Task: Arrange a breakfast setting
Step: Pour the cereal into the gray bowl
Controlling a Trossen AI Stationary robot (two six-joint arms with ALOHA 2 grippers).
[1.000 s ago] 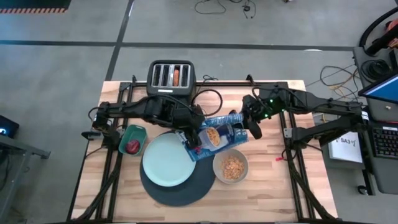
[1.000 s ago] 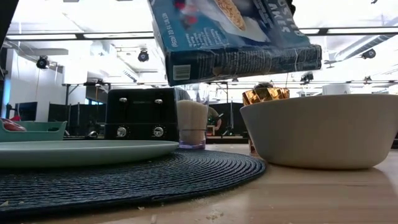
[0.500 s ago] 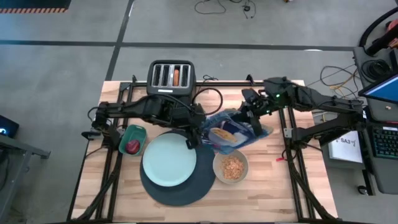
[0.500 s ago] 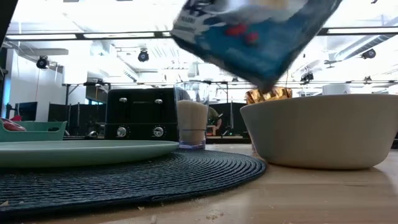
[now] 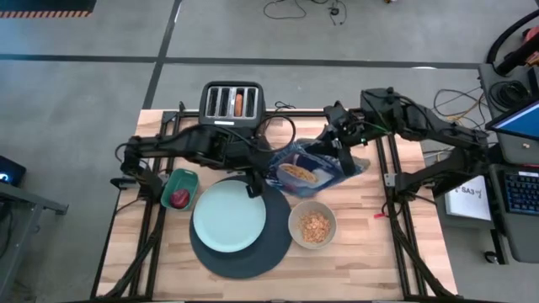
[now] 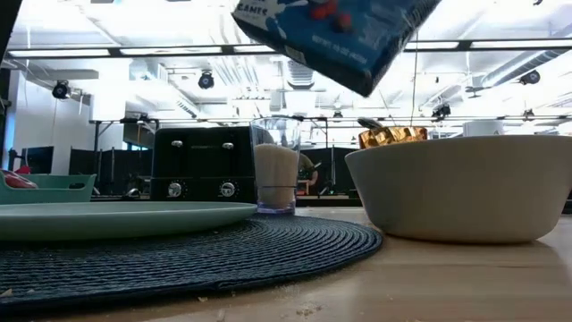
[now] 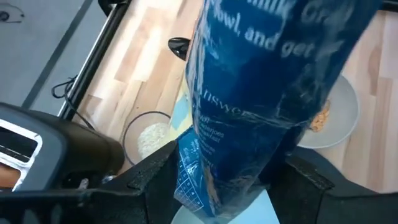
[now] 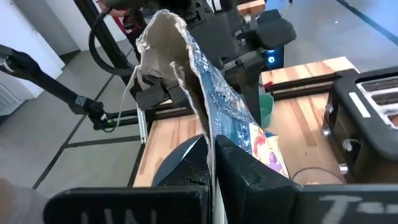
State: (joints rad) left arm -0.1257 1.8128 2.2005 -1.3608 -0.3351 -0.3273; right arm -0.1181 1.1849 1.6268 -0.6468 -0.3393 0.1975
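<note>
The blue cereal box (image 5: 310, 171) hangs tilted in the air between both grippers, behind the cream bowl (image 5: 312, 225), which holds cereal. My left gripper (image 7: 230, 163) is part open around one end of the box. My right gripper (image 8: 212, 146) is shut on its torn open end. The pale blue plate (image 5: 229, 216) lies on the dark blue mat (image 5: 244, 252). The dark red fruit (image 5: 179, 198) sits in the teal dish. The bagel (image 5: 239, 103) stands in a toaster slot. The amber glass (image 6: 387, 136) shows behind the bowl. I cannot make out the spoon. My left gripper has the box's closed lower end (image 7: 198, 177) between its two fingers (image 7: 152, 174), one on each side, the fingers lying across the box. The box is clear of the table and slants up away from the gripper. My right gripper pinches the edge of the box's open top flap (image 8: 208, 127) between its shut fingers. The torn cardboard and inner bag stand up beyond the fingertips. This end is the higher one.
The black toaster (image 5: 233, 103) stands at the far edge. A clear glass with something white in it (image 6: 275, 179) stands between the toaster and the mat. The teal dish (image 5: 180, 187) lies left of the plate. Bare wood lies near and right of the bowl.
Both grippers have carried the cereal box from over the mat's edge and bowl toward the table's far right. My right gripper has gone toward the far edge and risen, tipping the box's open end upward. My left gripper has followed a little, toward the far edge.
</note>
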